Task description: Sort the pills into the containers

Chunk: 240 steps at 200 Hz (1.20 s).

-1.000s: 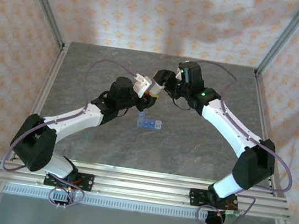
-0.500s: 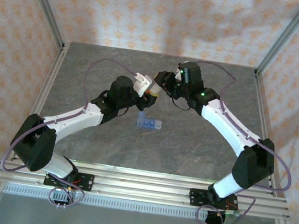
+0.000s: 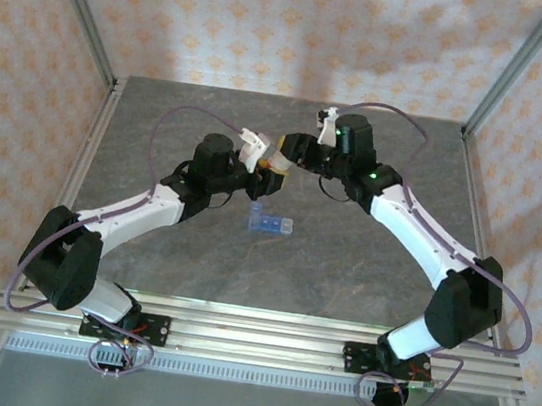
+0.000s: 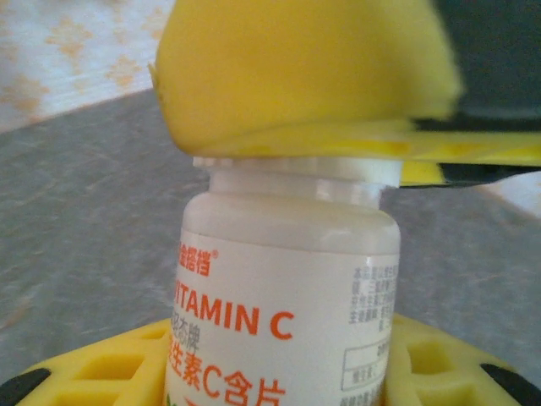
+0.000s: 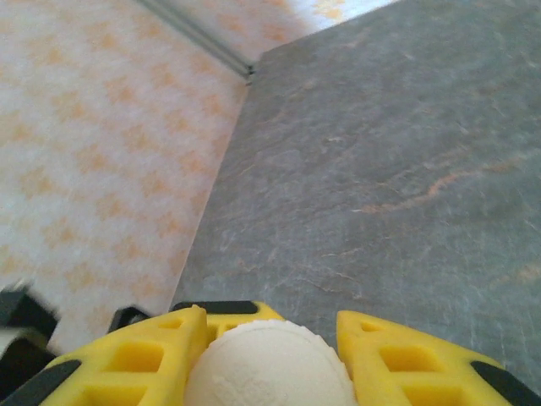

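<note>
A white Vitamin C bottle (image 4: 287,296) stands upright between the yellow pads of my left gripper (image 3: 264,162), which is shut on its body. My right gripper (image 3: 287,154) comes in from above and is shut on the bottle's white ribbed cap (image 5: 270,368); its yellow fingers (image 4: 296,68) cover the cap in the left wrist view. Both grippers meet above the middle of the grey table (image 3: 363,266). The blue translucent containers (image 3: 270,223), a short strip of compartments, lie flat on the table a little nearer than the grippers. The pills are out of view.
Metal frame posts (image 3: 76,9) and a patterned curtain (image 3: 296,25) close off the table at the back and sides. An aluminium rail (image 3: 262,338) with both arm bases runs along the near edge. Purple cables (image 3: 177,119) loop off each arm.
My right gripper has closed down onto the bottle's cap and its wrist has shifted slightly right. The left gripper keeps its hold on the bottle, nudged a little left.
</note>
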Each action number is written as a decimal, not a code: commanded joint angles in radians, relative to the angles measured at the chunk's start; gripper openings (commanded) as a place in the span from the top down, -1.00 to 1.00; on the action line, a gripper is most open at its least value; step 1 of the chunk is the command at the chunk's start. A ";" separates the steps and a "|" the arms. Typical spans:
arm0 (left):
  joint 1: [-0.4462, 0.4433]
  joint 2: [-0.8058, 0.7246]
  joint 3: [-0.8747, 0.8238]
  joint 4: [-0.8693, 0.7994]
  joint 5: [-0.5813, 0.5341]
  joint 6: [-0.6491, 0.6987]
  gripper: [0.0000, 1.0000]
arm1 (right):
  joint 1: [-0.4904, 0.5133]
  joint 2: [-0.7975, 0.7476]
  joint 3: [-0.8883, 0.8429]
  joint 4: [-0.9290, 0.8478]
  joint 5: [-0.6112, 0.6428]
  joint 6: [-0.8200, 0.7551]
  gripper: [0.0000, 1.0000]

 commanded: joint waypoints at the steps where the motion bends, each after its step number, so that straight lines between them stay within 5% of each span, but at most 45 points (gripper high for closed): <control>1: 0.010 -0.017 0.005 0.130 0.188 -0.110 1.00 | -0.040 -0.027 -0.052 0.087 -0.159 -0.171 0.32; 65: 0.014 0.002 0.002 0.152 0.233 -0.135 1.00 | -0.080 -0.006 -0.041 0.138 -0.325 -0.113 0.38; 162: 0.022 0.029 0.013 0.167 0.268 -0.155 1.00 | -0.099 0.014 -0.012 0.064 -0.376 -0.139 0.43; 195: 0.020 0.013 0.028 0.074 0.168 -0.079 1.00 | -0.098 0.013 0.000 0.062 -0.302 -0.062 -0.35; 240: -0.002 -0.029 0.038 -0.054 -0.103 0.079 1.00 | -0.099 -0.014 0.005 0.054 -0.124 0.112 -0.65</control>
